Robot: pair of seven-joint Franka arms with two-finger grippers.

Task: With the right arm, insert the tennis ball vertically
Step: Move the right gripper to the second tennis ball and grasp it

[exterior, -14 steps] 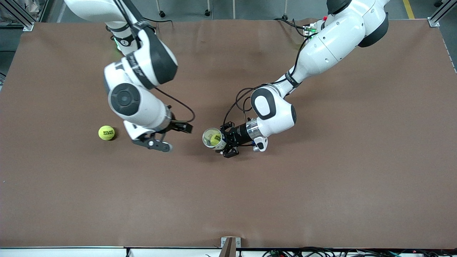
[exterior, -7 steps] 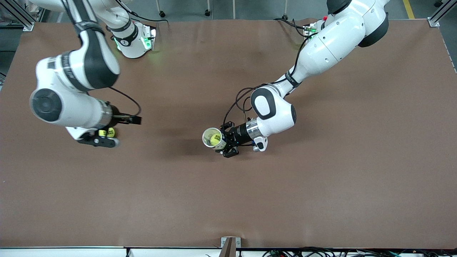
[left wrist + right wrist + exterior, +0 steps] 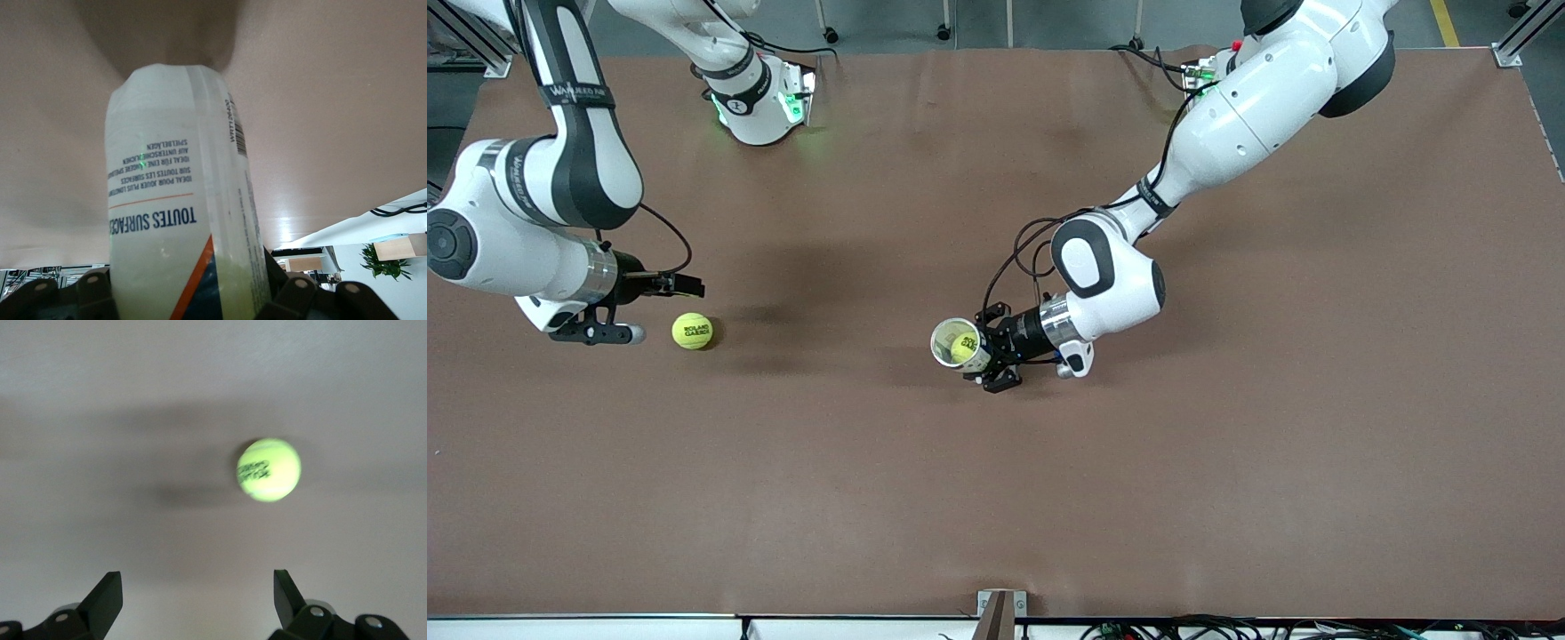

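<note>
Overhead, the front view shows a wide desk (image 3: pixel 1227 462) covered in a matte brown, faintly wrinkled sheet. A fuzzy yellow-green tennis ball (image 3: pixel 692 331) with dark lettering rests on the desk toward the right arm's end, free of any grip. The right arm (image 3: pixel 534 213), white and smooth-shelled with black joint sections, bends down from its base, and its black two-finger right gripper (image 3: pixel 685 285) hangs well above the desk beside the ball, nearer the bases than the ball. Its fingers stand spread apart with nothing between them. Near the middle of the desk, the white left arm (image 3: pixel 1227 116) reaches down and its black left gripper (image 3: pixel 996 351) is clamped on a clear plastic cylindrical tube (image 3: pixel 958 345). The tube's round open mouth faces up toward the front camera, so its long axis runs at a clear slant, tipped toward the right arm's end. A second yellow-green ball (image 3: pixel 963 347) sits inside it.

Next, the left wrist view looks along the tube (image 3: pixel 177 220): a smooth, translucent cylinder with white, navy and orange printed labelling, its long axis running away from the camera toward the brown surface. The fingers (image 3: pixel 87 293) of the left gripper press its sides, and a yellow-green tint shows through the wall near them.

Lastly, the right wrist view shows the loose ball (image 3: pixel 269 470), round and felted, lying on the brown sheet ahead of the right gripper (image 3: pixel 198 593). Two black angular fingertips (image 3: pixel 107 593) stand wide apart, with the ball well clear of them.
</note>
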